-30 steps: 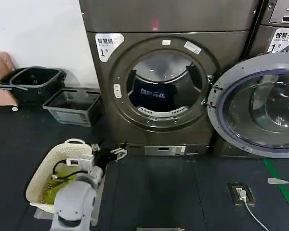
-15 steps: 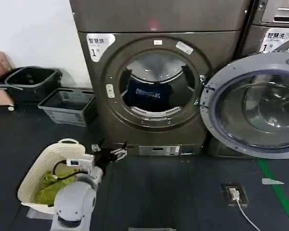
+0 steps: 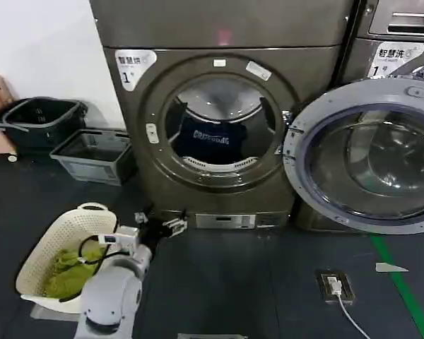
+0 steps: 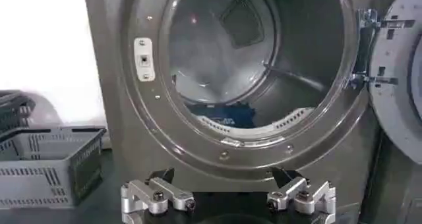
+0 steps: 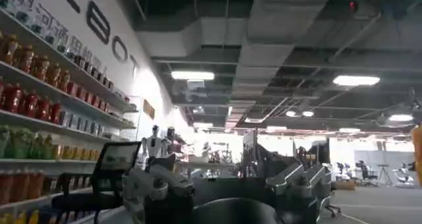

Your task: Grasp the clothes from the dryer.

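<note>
The left claw (image 4: 227,199) is gaping wide and gripping nothing, hovering low before the dryer (image 3: 219,127). The clothes (image 3: 210,140) are lying inside the drum. The right claw (image 5: 227,189) is also spread, pointing away into the room.

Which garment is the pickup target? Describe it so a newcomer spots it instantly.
Start at the big bronze-grey metallic front-loading dryer with the white "1" sticker, its silver-rimmed round glass door swung open to the right. Look through the porthole: the dark navy-blue garment lies low in the drum. Its band of light bluish-white lettering sets it apart from the yellow-green cloth in the cream basket.
</note>
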{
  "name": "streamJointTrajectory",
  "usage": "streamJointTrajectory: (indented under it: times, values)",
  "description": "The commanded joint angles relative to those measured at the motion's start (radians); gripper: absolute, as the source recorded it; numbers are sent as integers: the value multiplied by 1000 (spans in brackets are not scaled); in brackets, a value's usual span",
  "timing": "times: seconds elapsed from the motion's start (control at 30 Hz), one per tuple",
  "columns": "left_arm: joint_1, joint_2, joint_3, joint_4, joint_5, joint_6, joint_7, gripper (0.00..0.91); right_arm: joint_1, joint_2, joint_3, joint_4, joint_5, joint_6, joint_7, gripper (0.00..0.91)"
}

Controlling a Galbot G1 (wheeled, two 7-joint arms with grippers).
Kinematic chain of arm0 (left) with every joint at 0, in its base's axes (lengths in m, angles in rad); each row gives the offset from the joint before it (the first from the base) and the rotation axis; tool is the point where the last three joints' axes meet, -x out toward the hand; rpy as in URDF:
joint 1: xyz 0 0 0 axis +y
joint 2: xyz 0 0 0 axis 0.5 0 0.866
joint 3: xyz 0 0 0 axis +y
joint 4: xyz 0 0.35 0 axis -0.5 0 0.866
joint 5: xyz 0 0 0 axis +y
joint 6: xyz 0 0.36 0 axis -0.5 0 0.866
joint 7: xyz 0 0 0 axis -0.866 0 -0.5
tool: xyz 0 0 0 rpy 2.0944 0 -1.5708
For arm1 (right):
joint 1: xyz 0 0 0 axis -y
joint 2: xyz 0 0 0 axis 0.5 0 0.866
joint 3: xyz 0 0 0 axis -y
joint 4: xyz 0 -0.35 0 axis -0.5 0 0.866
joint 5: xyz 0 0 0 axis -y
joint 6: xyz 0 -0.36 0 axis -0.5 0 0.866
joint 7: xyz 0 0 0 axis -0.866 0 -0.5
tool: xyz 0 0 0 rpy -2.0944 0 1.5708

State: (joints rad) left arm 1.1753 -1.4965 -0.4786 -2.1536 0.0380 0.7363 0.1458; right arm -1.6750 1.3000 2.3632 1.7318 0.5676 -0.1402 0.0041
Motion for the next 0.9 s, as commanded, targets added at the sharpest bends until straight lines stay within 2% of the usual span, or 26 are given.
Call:
streamJointTrajectory:
  times: [0.03, 0.9]
  values:
    - [2, 1, 2, 2, 13, 49, 2, 907, 0, 1, -1, 0, 0, 1, 3, 907]
    - [5, 0, 7, 3, 15, 49, 22, 907, 2, 2, -5, -9, -3, 10, 11, 907]
